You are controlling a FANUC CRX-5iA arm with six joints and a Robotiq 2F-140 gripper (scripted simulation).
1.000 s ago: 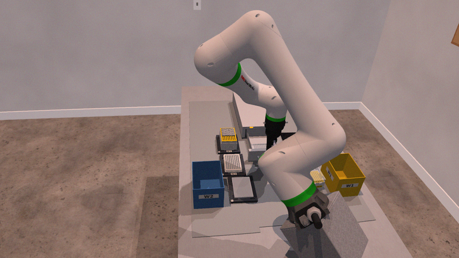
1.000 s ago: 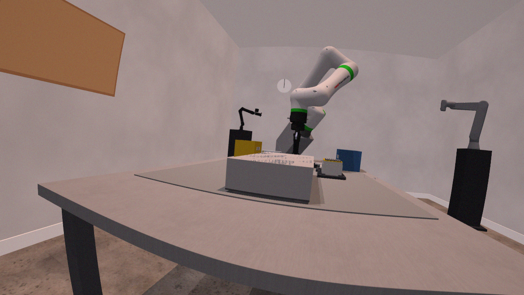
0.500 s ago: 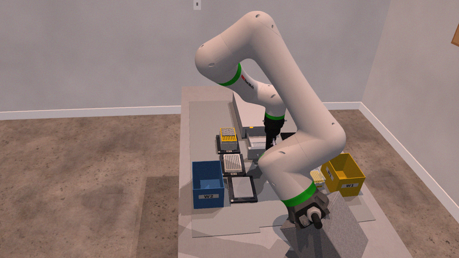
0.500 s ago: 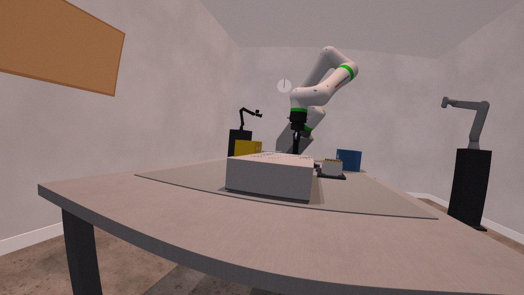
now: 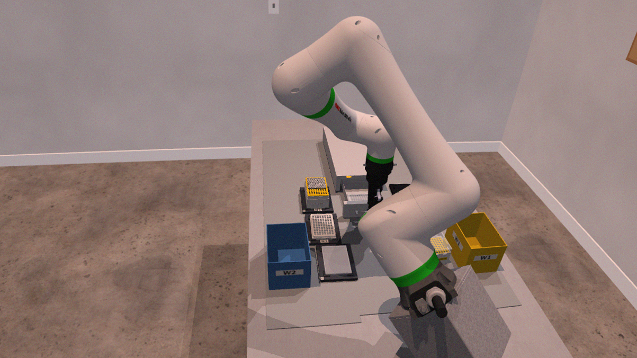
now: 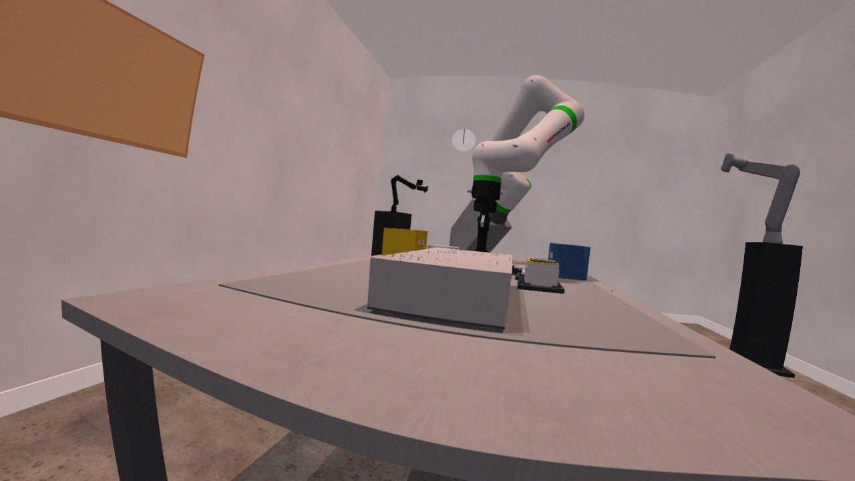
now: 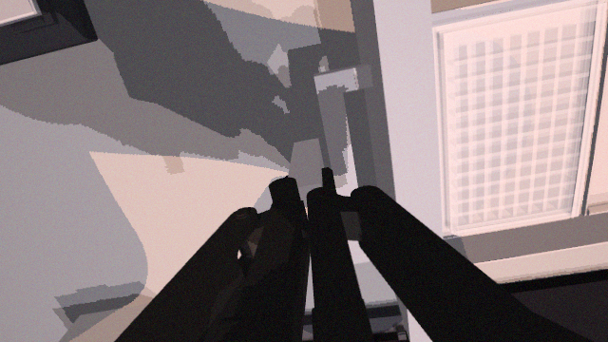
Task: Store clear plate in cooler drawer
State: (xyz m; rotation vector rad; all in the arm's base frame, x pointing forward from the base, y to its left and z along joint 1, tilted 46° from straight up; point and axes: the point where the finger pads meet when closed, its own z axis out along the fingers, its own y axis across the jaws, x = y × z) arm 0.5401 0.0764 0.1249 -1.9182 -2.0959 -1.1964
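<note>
Gripper (image 7: 308,190) shut, beside open drawer (image 7: 408,142).

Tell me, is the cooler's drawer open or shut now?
Open. The drawer stands out from the cooler toward the arm's base, with the clear plate inside, and the amber lamp is lit.

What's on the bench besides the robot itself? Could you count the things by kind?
Open bins: 2, blue and yellow
Tip boxes: 2, and
Well plates: 2, and in the drawer
Empty black nest: 1
Cooler: 1
Total: 8
</note>
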